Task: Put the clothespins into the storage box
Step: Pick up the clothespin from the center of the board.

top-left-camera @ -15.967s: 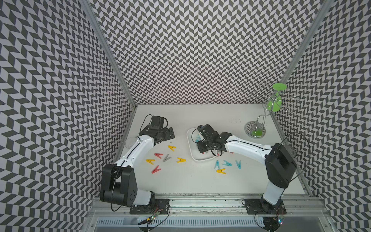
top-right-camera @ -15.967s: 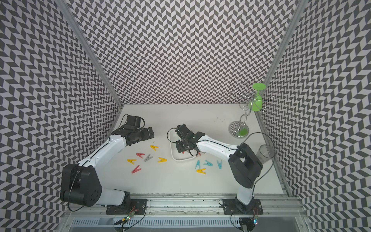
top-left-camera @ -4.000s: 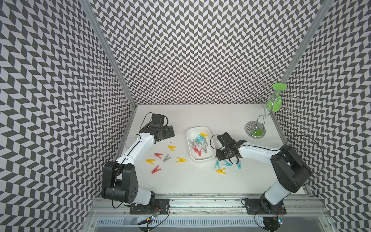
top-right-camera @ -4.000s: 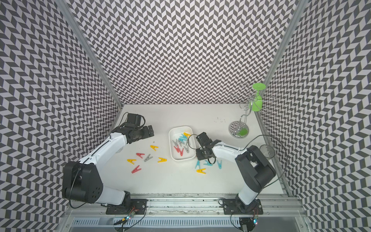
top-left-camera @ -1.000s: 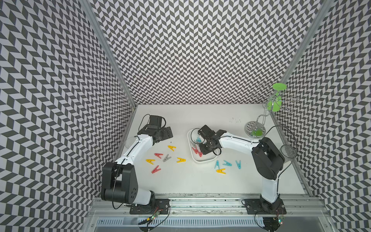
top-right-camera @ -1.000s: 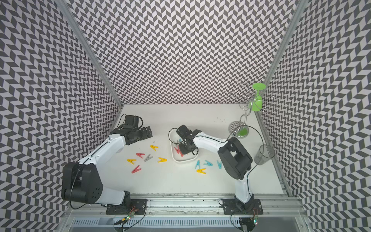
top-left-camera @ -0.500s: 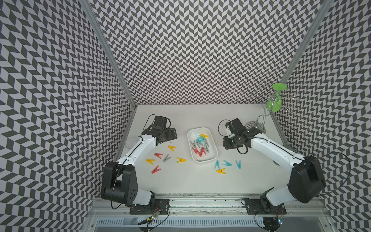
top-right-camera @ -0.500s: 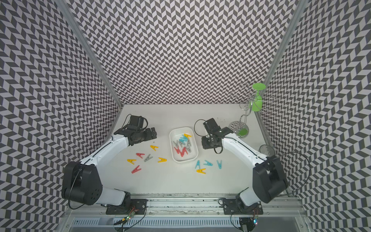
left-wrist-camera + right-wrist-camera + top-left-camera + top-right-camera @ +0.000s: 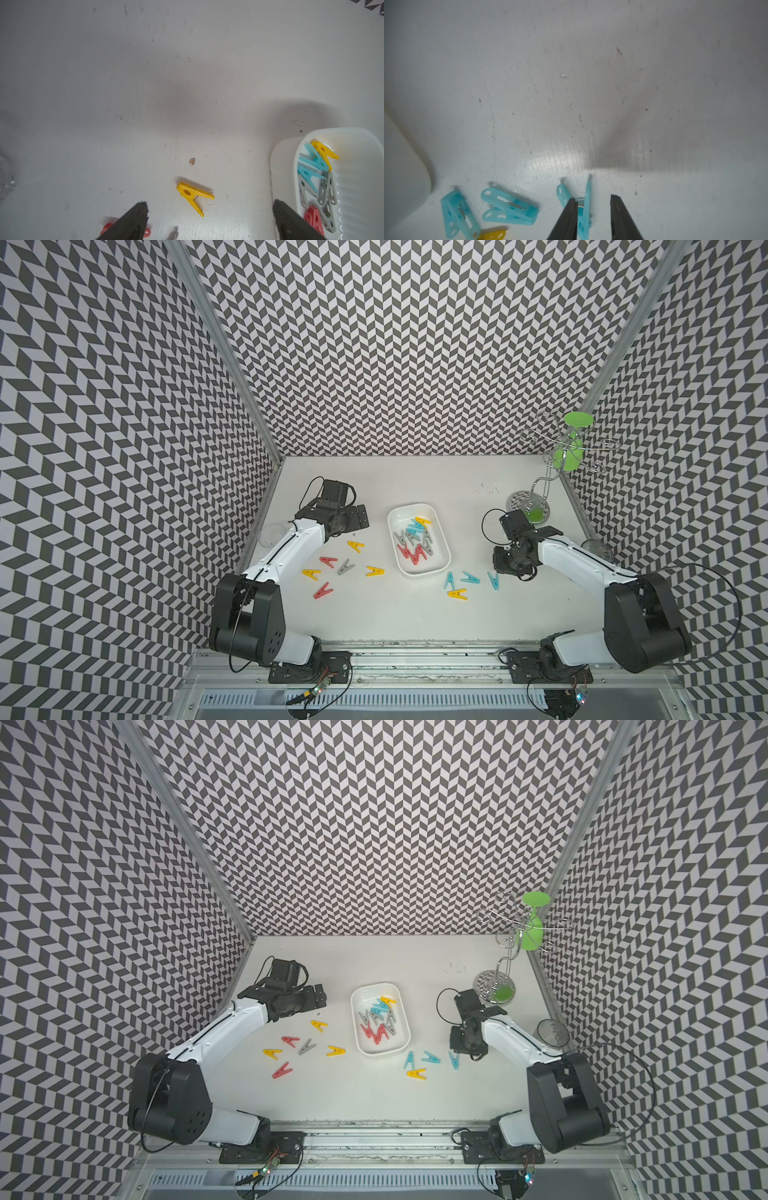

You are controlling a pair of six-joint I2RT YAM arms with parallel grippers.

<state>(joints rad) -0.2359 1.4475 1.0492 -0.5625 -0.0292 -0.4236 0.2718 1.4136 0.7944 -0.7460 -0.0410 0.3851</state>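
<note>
The right gripper (image 9: 592, 198) stands low over the white tabletop (image 9: 571, 83). Its jaws are part-way open and it holds nothing. One light blue plastic A-shaped clothespin (image 9: 588, 193) lies in the gap, close against one finger and clear of the other. Two more light blue clothespins (image 9: 508, 205) and one yellow lie just beside it, which makes four in this group.

They sit off the front right corner of the storage box (image 9: 441, 546), a shallow white plastic tray with rounded corners in the middle of the tabletop. Inside the box lie one yellow, two light blue and two red clothespins. There are also a few grey ones, which overlap too much to count surely.

On the box's left side six lie loose: three yellow, two red and one grey. The left gripper (image 9: 209, 204) hovers there, spread wide and empty, with a yellow clothespin (image 9: 193, 195) on the tabletop below the gap.

One clear plastic cup (image 9: 272, 534) stands at the left edge and a second clear cup (image 9: 597, 549) at the right. One wire stand (image 9: 536, 489) bearing one green goblet (image 9: 571, 454) stands in the far right corner.
</note>
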